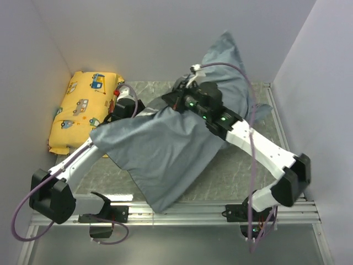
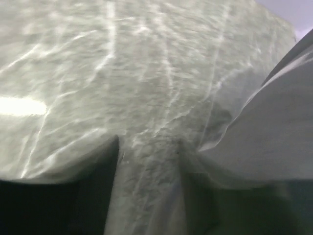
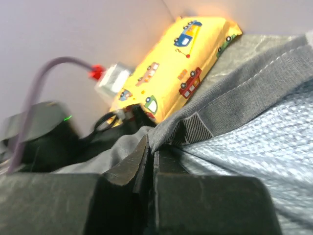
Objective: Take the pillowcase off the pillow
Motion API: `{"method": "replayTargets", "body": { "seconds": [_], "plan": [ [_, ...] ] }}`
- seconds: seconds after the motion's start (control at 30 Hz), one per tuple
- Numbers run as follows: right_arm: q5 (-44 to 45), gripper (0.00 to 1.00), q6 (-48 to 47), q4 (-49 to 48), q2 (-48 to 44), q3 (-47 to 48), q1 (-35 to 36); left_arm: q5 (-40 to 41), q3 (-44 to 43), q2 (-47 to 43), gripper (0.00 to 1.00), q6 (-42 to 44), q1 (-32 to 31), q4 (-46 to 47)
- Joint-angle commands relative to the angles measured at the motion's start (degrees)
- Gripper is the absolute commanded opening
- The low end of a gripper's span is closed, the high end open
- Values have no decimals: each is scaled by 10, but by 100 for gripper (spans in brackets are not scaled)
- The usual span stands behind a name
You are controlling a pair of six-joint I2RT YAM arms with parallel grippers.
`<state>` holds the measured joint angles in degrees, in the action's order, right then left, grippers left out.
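The grey-blue pillowcase [image 1: 165, 149] is held up over the table, limp and empty. The yellow pillow is out of it. My right gripper [image 1: 181, 99] reaches to the case's far left edge and is shut on its dark grey hem [image 3: 230, 93]; in the right wrist view the fingers [image 3: 152, 147] are pressed together with the fabric fold between them. My left wrist [image 1: 124, 105] sits at the case's left edge, with its fingers hidden under the fabric. In the left wrist view the gripper [image 2: 151, 152] shows two blurred dark fingers standing apart over the table, with pillowcase fabric [image 2: 279, 127] to the right.
The yellow pillow printed with cartoon vehicles [image 1: 83, 110] lies against the left wall and also shows in the right wrist view [image 3: 186, 63]. Grey walls close in the left, back and right. A metal rail [image 1: 193, 212] runs along the near edge of the marble-patterned mat [image 1: 242, 171].
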<state>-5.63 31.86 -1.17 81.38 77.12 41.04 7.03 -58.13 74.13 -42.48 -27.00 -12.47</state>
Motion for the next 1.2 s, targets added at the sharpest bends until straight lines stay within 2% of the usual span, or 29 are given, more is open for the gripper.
{"method": "replayTargets", "body": {
  "seconds": [0.0,0.07,0.1,0.2,0.27,0.4,0.53,0.6,0.7,0.73,0.77,0.83,0.87,1.0,1.17],
  "plan": [
    [30,0,-14,-50,102,54,3,30,-37,-63,61,3,11,-42],
    [46,0,-8,-58,155,58,-6,49,-38,-104,71,4,40,-76],
    [45,0,-3,-58,172,65,-9,68,-38,-117,79,6,51,-83],
    [55,0,10,-65,228,66,-17,89,-38,-164,87,17,96,-103],
    [71,0,22,-77,254,60,-21,91,-43,-184,89,27,125,-115],
    [62,0,37,-82,288,65,-33,93,-59,-198,90,39,140,-132],
    [42,0,33,-81,292,76,-43,38,-57,-208,90,54,139,-121],
    [48,0,16,-56,287,102,-42,-25,-58,-198,89,55,138,-130],
    [72,0,0,-31,280,129,-45,-32,-51,-189,88,51,96,-140],
    [76,0,-4,-24,281,136,-46,-5,-52,-191,88,49,52,-150],
    [80,0,-6,-10,284,144,-49,49,-57,-193,91,49,28,-160],
    [80,0,-8,3,296,166,-56,96,-73,-194,91,44,-21,-190],
    [79,0,-6,7,300,170,-58,130,-77,-195,91,42,-32,-195],
    [84,0,-9,7,313,189,-67,178,-77,-198,92,42,-66,-215],
    [93,0,-21,41,336,224,-78,193,-67,-174,93,42,-103,-219]
  ]
}}
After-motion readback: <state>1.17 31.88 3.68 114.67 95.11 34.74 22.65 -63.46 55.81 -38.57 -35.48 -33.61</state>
